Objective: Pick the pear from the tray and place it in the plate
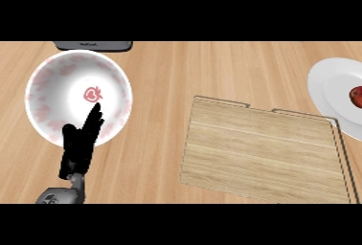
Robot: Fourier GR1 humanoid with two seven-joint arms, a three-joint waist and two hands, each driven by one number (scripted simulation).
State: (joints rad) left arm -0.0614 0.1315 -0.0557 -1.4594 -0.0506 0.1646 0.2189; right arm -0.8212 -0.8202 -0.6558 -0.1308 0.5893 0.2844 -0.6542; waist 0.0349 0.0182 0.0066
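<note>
A red fruit (356,96) lies on a white plate (332,86) at the right edge of the head view, and the picture's edge cuts it off. The wooden tray (262,148) sits right of centre with nothing on it. At the left stands a white bowl with a pink pattern (50,91) and a red mark in its middle. My left hand (81,139) is open, its fingers straight and pointing up over that bowl's lower part. It holds nothing. My right hand does not show.
A dark grey object (93,45) sits at the counter's far edge above the patterned bowl. Bare wooden counter (170,95) lies between the patterned bowl and the tray.
</note>
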